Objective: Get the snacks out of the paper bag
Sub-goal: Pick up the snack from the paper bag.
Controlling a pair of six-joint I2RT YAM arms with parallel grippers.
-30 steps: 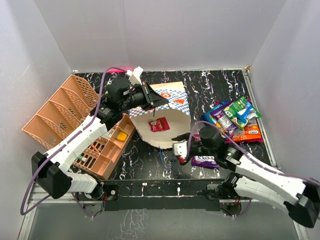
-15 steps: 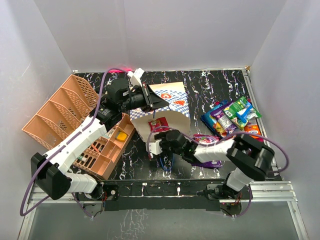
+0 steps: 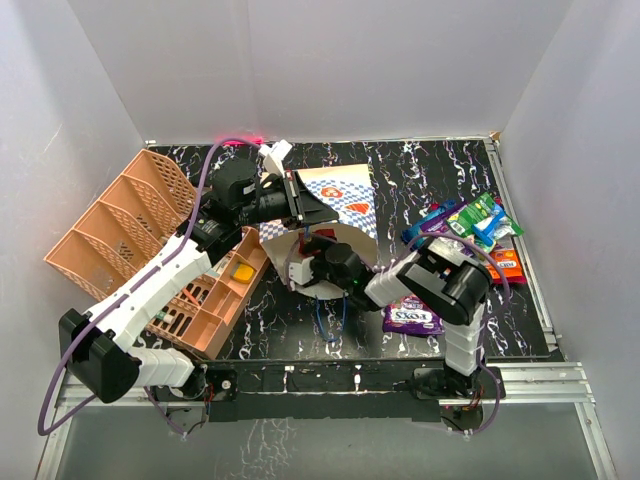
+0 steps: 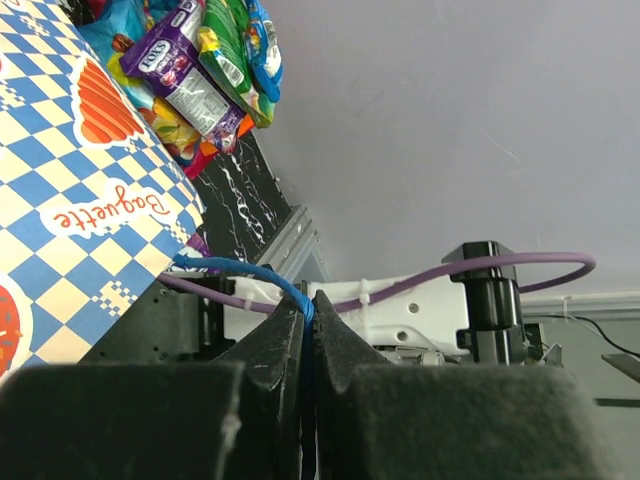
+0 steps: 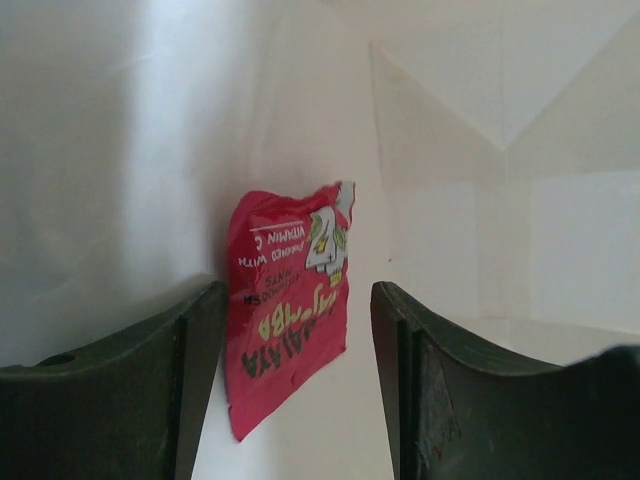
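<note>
The paper bag (image 3: 345, 198) lies on its side, its mouth toward the arms. My left gripper (image 4: 308, 303) is shut on the bag's blue cord handle (image 4: 240, 273) and holds the mouth up. My right gripper (image 5: 298, 300) is inside the bag, open, with a magenta snack packet (image 5: 285, 320) between its fingers, nearer the left finger. In the top view the right gripper (image 3: 306, 256) sits in the bag's mouth. Several snacks (image 3: 468, 232) are piled at the right, and a purple packet (image 3: 412, 318) lies near the front.
A peach latticed basket (image 3: 140, 230) with compartments stands at the left, close to my left arm. White walls enclose the black marbled table (image 3: 420, 170). A metal rail runs along the right edge (image 3: 525, 260).
My right arm has swung left, away from the purple packet, and pushed its gripper into the bag's mouth. The left gripper has kept its hold on the handle.
</note>
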